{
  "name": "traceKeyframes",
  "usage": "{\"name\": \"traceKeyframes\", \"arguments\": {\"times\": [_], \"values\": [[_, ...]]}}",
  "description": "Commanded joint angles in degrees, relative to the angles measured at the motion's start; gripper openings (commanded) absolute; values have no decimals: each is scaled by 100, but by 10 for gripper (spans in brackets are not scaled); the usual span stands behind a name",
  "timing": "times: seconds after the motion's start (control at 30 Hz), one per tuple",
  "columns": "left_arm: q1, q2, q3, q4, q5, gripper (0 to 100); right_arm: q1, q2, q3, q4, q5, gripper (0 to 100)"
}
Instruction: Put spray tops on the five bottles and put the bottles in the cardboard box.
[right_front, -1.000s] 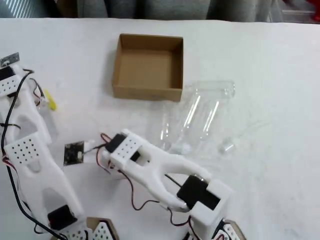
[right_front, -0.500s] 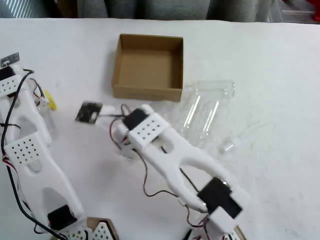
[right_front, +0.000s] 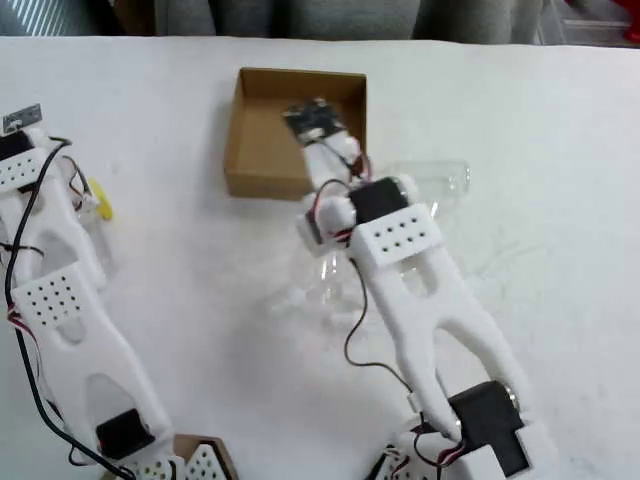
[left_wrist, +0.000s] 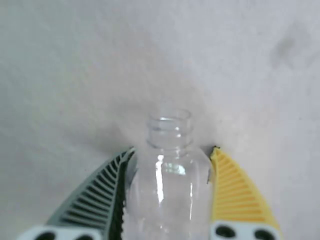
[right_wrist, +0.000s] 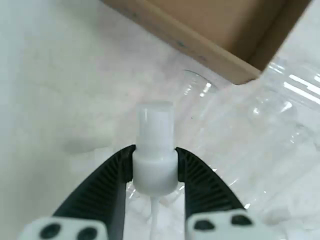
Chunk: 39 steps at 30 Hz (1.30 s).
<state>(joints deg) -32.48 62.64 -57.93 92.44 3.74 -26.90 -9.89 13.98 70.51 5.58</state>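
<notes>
At the table's (right_front: 560, 120) left side, the left gripper (left_wrist: 172, 150) is clamped on a clear plastic bottle (left_wrist: 169, 175). One ribbed grey finger and one ribbed yellow finger press its smooth shoulders. The bottle's threaded neck is open, with no top on it.

The box (right_front: 262, 183) is shallow, square, plain brown cardboard, standing open near the far middle.

The right gripper (right_wrist: 155, 150) pinches a white top (right_wrist: 155, 172) by its round collar between black ribbed fingers. A thin tube hangs below the collar. The top is held just in front of the box's near right corner, above the loose bottles (right_front: 425, 178), which are clear cylinders lying on their sides.

A second ago the right arm was folded low toward the middle left. It has since swung right and stretched toward the box. The left arm has not moved.
</notes>
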Motion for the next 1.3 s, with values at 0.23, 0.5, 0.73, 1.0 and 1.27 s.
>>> {"name": "traceKeyframes", "arguments": {"times": [0.23, 0.5, 0.73, 1.0, 1.27], "values": [[945, -1015, -79, 747, -193, 94, 444, -734, 598, -804, -237, 17], [1560, -1789, -9, 993, -185, 94, 435, -840, 800, -1077, -246, 17], [2141, -2774, 1020, 976, -193, 94, 435, -655, 800, -1165, -246, 17], [2651, -4866, 3226, 229, -211, 94, 444, -488, 800, -1323, -246, 17], [2703, -6932, 6303, -1609, -229, 97, 444, -505, 800, -1332, -246, 17]]}}
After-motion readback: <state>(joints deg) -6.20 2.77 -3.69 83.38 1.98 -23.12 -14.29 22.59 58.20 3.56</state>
